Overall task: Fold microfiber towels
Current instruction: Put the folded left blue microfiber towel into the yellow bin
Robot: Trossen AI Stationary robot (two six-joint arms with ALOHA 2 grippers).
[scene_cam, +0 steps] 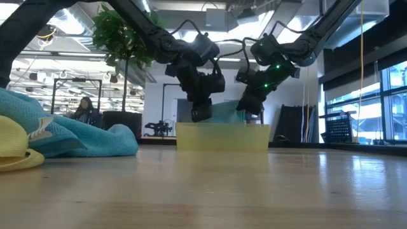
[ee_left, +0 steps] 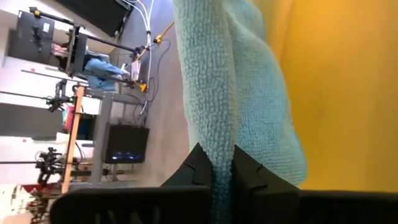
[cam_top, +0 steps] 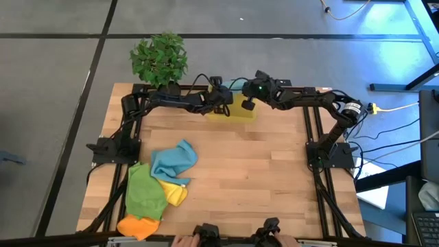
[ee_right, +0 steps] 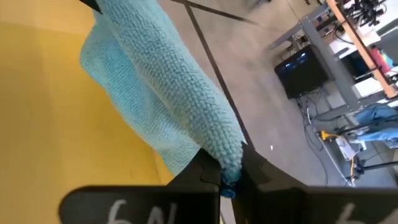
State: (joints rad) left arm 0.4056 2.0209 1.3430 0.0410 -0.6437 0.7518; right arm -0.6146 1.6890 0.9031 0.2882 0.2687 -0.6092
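Both grippers are at the table's far edge, over the translucent yellow bin (cam_top: 241, 113) (scene_cam: 222, 137). Between them they hold a teal-blue towel (scene_cam: 227, 113) (ee_left: 230, 93) (ee_right: 155, 87) just above the bin's rim. My left gripper (cam_top: 223, 103) (scene_cam: 201, 113) (ee_left: 215, 177) is shut on one end of it. My right gripper (cam_top: 248, 103) (scene_cam: 252, 107) (ee_right: 224, 177) is shut on the other end. Near the left front, another teal-blue towel (cam_top: 174, 162) lies crumpled on a green one (cam_top: 144, 192), a yellow one (cam_top: 175, 195) and an orange one (cam_top: 137, 225). My left gripper pinches the towel's bunched edge (ee_left: 217, 149) between its two fingers, slanting down from the table's left. One layer or several, I cannot tell. The towel runs on from the fingers toward the other gripper, beside the bin's yellow wall (ee_left: 336, 93). My right gripper pinches the towel's other end at a thick rolled edge (ee_right: 227, 152) between its two fingers, slanting down from the table's right. The towel stretches away from the fingers toward the left gripper, over the bin's wall (ee_right: 50, 124), clear of the table.
A potted plant (cam_top: 159, 58) stands at the far left corner. The arms' black frames run along both sides of the table. A person's hands (cam_top: 182, 240) show at the near edge. The bare wood in the middle and on the right (cam_top: 260, 178) is free room.
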